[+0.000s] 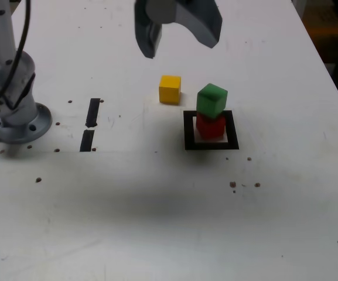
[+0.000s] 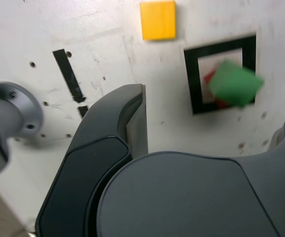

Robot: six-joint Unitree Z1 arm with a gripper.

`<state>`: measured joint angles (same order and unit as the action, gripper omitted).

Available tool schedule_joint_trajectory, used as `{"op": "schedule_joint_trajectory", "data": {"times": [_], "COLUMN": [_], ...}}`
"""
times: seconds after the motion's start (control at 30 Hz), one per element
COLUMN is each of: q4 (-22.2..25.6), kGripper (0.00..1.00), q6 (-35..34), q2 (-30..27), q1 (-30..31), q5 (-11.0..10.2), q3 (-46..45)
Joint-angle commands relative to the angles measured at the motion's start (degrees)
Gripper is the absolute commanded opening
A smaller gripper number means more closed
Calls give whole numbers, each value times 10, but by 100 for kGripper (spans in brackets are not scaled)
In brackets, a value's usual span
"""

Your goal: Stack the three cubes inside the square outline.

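Exterior view: my gripper (image 1: 181, 44) is spread wide, nothing between its fingers, up above the table (image 1: 127, 216). I see the green cube (image 1: 212, 100) sitting on the red cube (image 1: 210, 126), turned askew to it, and the red one stands inside the square outline (image 1: 190, 143). The yellow cube (image 1: 170, 89) rests on the table outside the outline, near it, toward the exterior view's left. Two short black tape strips (image 1: 92, 112) lie farther that way, beside my arm's base (image 1: 17, 127). I can read no brand, label or writing anywhere.
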<state>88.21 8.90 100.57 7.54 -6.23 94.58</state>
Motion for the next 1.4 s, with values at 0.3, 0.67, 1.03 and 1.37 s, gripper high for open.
{"op": "schedule_joint_trajectory", "data": {"times": [0.3, 0.67, 1.03, 1.37], "q4": [-24, -101, -125, -145], "kGripper": [96, 95, 57, 18], "q6": [82, 99, 103, 101], "q2": [115, 150, 171, 166], "q1": [20, 13, 10, 7], "q5": [-3, -12, -15, 2], "q3": [15, -12, -20, -29]}}
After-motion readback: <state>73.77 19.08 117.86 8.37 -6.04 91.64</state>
